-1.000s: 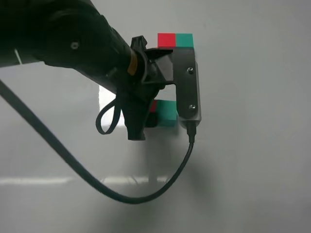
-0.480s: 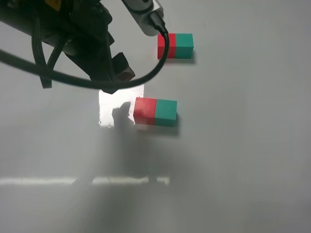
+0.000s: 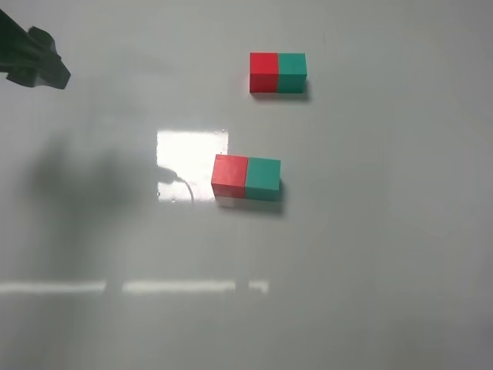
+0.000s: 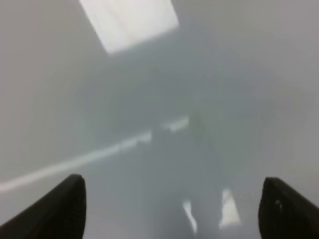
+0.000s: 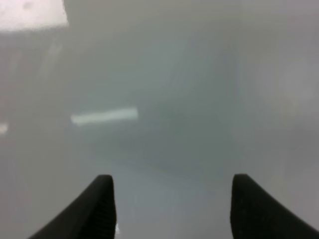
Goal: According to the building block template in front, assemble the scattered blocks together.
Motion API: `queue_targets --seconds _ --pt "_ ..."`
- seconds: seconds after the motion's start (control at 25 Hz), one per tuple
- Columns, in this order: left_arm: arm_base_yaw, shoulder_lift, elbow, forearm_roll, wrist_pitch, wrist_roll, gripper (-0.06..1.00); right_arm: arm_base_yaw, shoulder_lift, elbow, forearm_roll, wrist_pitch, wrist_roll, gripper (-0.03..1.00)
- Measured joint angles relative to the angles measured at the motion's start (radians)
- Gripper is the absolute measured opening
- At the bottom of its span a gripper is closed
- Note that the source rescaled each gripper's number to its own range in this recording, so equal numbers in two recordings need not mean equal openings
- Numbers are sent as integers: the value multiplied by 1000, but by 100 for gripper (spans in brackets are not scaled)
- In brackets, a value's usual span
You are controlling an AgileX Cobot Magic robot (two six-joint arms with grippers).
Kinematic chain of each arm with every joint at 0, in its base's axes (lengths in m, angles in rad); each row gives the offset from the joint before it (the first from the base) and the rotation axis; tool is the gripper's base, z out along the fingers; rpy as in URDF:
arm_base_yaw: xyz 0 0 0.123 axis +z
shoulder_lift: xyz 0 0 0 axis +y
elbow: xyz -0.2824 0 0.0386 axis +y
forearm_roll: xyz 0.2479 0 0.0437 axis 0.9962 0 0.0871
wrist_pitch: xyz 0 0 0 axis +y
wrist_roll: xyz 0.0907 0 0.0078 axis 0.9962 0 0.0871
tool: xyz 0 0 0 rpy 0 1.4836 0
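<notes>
The template (image 3: 277, 73), a small red and teal-green joined bar, lies at the back of the table. The loose red cube (image 3: 229, 176) and the loose teal-green cube (image 3: 263, 178) sit side by side, touching, red on the left, near the table's middle. My left gripper (image 4: 172, 206) is open and empty over bare table; only a dark tip of it (image 3: 35, 60) shows at the far left edge of the high view. My right gripper (image 5: 172, 204) is open and empty over bare table, and it is out of the high view.
The glossy white table (image 3: 370, 254) shows a bright square glare (image 3: 192, 150) left of the cubes and a light streak (image 3: 115, 287) nearer the front. A soft arm shadow (image 3: 77, 177) lies at the left.
My left arm has pulled away from the two cubes to the far upper left, almost out of the high view. The cubes stay joined side by side on the table.
</notes>
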Motion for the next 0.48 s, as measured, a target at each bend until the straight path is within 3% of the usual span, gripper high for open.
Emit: queue_targets --seconds 0.28,0.48 --pt "252 -184 0 5 -29 -13 100 0 0 0 0 0 0 23" --pt "328 -229 0 19 -22 -13 99 0 0 0 0 0 0 23"
